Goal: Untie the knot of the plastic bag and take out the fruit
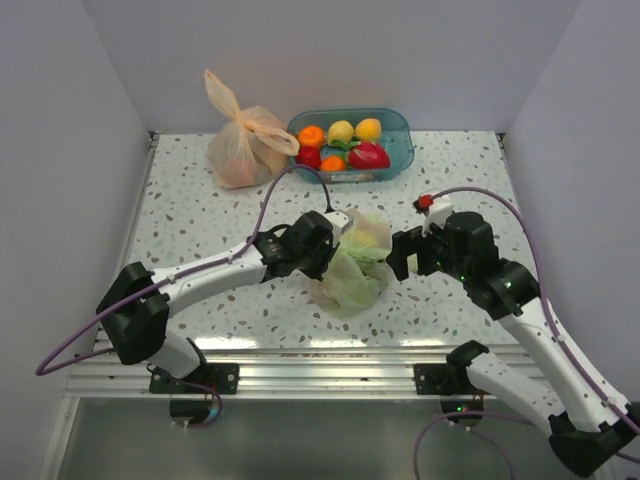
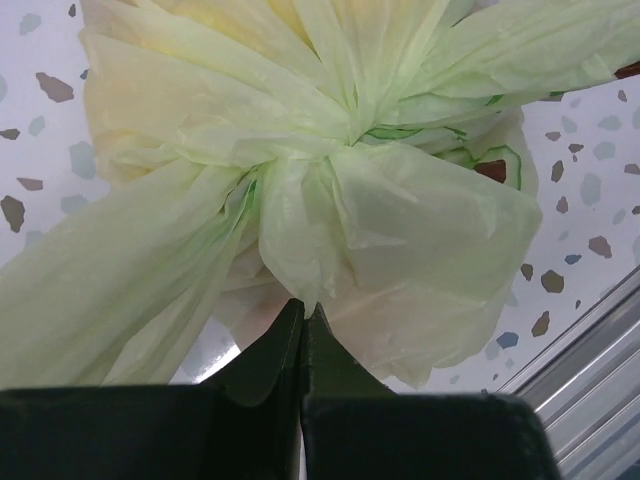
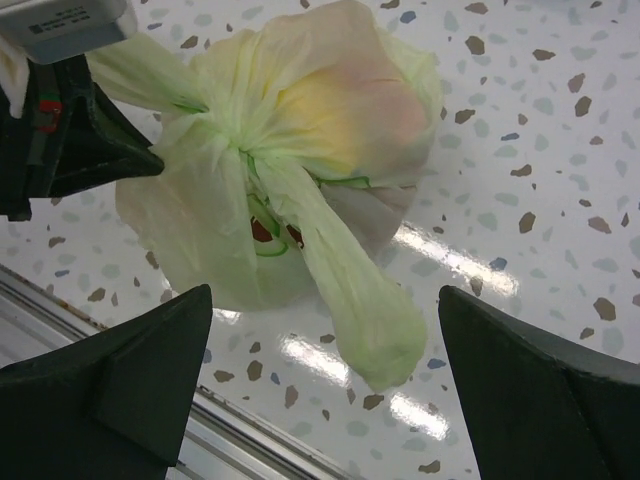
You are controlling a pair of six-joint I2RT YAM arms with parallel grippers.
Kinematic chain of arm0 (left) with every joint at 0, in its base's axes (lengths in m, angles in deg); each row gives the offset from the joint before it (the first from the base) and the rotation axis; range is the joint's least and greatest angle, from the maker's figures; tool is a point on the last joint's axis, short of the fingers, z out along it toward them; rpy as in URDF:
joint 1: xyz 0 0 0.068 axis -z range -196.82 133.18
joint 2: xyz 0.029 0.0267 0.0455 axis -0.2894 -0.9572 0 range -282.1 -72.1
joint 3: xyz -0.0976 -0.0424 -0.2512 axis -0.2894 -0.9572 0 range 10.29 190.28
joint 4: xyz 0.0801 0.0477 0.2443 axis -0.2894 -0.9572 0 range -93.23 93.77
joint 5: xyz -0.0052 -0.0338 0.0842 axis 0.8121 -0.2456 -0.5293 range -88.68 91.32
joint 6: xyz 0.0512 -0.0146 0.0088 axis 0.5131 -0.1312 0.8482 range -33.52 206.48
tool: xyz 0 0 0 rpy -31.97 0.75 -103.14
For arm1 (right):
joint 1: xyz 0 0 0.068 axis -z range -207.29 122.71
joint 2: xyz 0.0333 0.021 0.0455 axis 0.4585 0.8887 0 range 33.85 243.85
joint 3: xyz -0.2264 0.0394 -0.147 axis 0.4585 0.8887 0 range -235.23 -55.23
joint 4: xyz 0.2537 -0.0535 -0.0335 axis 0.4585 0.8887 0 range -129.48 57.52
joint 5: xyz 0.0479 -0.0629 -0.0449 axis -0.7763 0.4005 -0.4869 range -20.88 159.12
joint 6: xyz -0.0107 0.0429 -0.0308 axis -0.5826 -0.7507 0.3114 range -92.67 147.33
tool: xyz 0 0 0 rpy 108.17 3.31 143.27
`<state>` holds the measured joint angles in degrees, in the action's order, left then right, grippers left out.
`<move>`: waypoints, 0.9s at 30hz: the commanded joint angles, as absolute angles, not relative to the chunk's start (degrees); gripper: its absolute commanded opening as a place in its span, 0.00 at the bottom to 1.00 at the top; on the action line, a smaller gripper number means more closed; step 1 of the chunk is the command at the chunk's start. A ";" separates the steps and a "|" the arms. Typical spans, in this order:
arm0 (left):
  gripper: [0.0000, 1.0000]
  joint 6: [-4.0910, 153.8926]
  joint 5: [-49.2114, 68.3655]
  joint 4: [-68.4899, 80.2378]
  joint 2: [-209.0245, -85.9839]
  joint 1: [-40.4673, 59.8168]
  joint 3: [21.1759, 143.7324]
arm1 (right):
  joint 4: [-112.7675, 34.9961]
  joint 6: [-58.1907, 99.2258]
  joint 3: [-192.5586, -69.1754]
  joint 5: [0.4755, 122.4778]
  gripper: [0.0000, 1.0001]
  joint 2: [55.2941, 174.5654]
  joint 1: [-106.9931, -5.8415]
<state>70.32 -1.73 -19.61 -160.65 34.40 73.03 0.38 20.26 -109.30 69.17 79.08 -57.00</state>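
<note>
The pale green plastic bag (image 1: pixel 355 268) lies in the middle of the table, tied shut. Its knot (image 3: pixel 236 152) shows in the right wrist view and in the left wrist view (image 2: pixel 345 135). Fruit shows through the film as a yellow-pink glow (image 3: pixel 330 100) and a dark red patch (image 3: pixel 262 232). My left gripper (image 2: pixel 303 308) is shut, pinching a fold of green film just below the knot, at the bag's left side (image 1: pixel 325 245). My right gripper (image 3: pixel 325 291) is open at the bag's right (image 1: pixel 400 255). One loose bag ear (image 3: pixel 370 310) sticks out below its fingers without touching them.
A peach-orange tied bag (image 1: pixel 243 140) stands at the back left. Beside it, a blue basket (image 1: pixel 398 150) holds several loose fruits. A metal rail (image 1: pixel 300 355) runs along the table's near edge, close to the bag.
</note>
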 commanded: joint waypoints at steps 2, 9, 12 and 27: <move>0.00 72.77 -4.13 -17.49 -155.16 34.41 70.84 | -1.77 23.81 -113.59 62.27 0.99 87.01 -57.26; 0.00 72.07 -4.14 -16.89 -152.79 34.33 67.86 | -7.21 24.26 -119.65 62.61 0.86 102.21 -57.26; 0.00 70.93 -2.73 -15.13 -152.08 34.33 66.62 | -11.43 20.75 -120.53 63.57 0.80 107.56 -57.52; 0.00 67.06 -1.85 -11.26 -151.90 34.33 63.81 | -26.03 -2.02 -113.25 78.43 0.70 118.40 -65.26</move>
